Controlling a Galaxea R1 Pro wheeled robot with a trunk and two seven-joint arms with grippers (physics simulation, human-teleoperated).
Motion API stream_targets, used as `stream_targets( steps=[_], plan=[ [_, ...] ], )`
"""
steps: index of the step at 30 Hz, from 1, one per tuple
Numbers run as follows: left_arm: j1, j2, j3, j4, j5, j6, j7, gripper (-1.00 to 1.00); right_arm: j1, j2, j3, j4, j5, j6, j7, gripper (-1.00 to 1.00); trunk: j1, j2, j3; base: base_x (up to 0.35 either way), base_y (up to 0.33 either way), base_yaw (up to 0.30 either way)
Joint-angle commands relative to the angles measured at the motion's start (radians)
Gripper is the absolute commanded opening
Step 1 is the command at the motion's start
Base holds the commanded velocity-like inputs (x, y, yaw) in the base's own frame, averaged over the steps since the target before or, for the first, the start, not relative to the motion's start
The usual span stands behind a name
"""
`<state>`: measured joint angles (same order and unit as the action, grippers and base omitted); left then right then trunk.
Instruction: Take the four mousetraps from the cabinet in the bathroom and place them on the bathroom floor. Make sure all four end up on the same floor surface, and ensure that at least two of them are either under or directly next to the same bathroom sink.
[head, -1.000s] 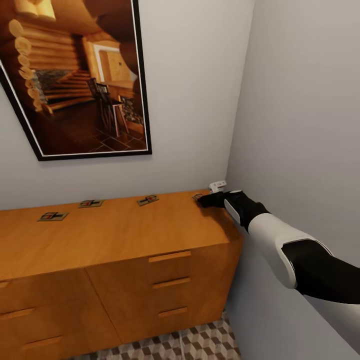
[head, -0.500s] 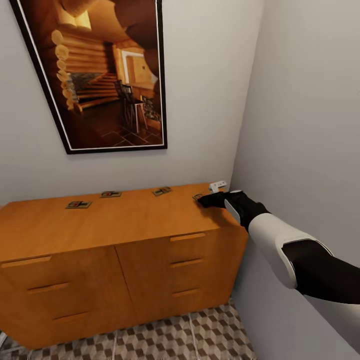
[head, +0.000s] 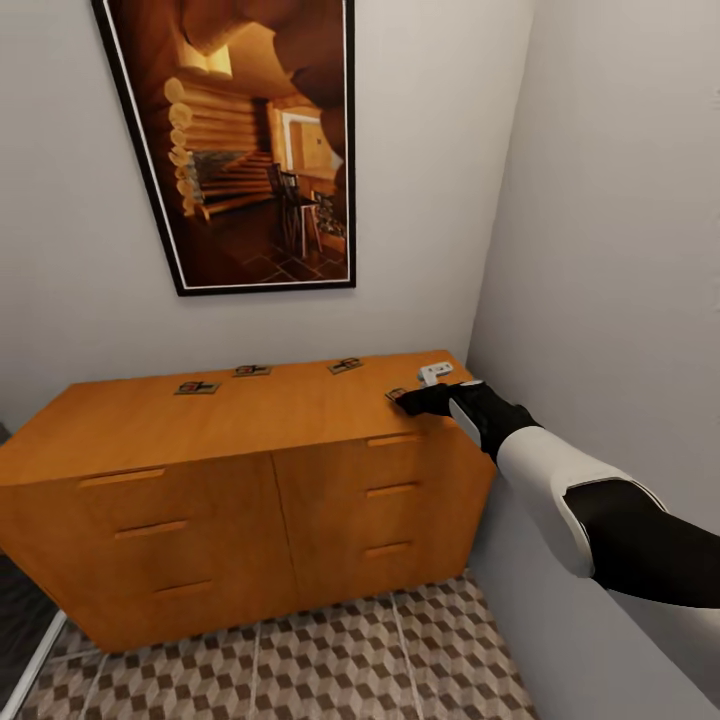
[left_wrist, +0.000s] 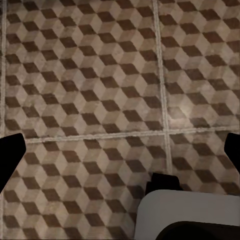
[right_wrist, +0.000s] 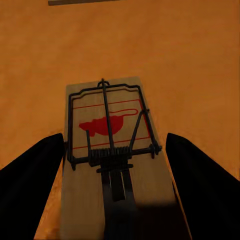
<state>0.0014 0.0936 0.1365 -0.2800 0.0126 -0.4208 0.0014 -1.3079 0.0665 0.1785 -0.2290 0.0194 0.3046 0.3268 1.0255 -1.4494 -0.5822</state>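
Three mousetraps (head: 221, 379) on cabinet (head: 240, 480) top, right hand (head: 404, 398) closed on a fourth, cube-tiled floor (head: 330, 660).

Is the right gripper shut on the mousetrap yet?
Shut: right gripper fingers grip the mousetrap from either side.

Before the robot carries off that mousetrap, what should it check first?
1. Mousetrap between the fingers: ok. In the right wrist view the nearest mousetrap is held above the cabinet top, with a dark finger on each side.
2. Right gripper closed: ok, the fingers clamp the board by its sides.
3. Fingers low enough to pinch the thin board: cannot tell.
4. Other three mousetraps waiting: ok, all lie along the cabinet's back edge.
5. Left gripper free: ok, open over the bathroom floor, holding nothing.
6. Small white object near the gripper out of the way: cannot tell.
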Motion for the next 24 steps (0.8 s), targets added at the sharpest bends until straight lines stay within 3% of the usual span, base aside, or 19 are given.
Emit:
stream_targets(
  steps=[1, 24],
  plan=[
    [0.000, 0.000, 0.000, -0.001, 0.001, -0.002, 0.000, 1.00, -0.001, 0.000, 0.001, -0.001, 0.002, 0.005, 0.002, -1.00, -0.001, -0.001, -0.001, -0.303, 0.098, 0.000],
    [0.000, 0.000, 0.000, -0.001, 0.001, -0.002, 0.000, 1.00, -0.001, -0.005, 0.004, 0.010, 0.002, 0.003, -0.003, -1.00, -0.001, -0.001, -0.001, -0.325, 0.021, 0.000]
  ],
)
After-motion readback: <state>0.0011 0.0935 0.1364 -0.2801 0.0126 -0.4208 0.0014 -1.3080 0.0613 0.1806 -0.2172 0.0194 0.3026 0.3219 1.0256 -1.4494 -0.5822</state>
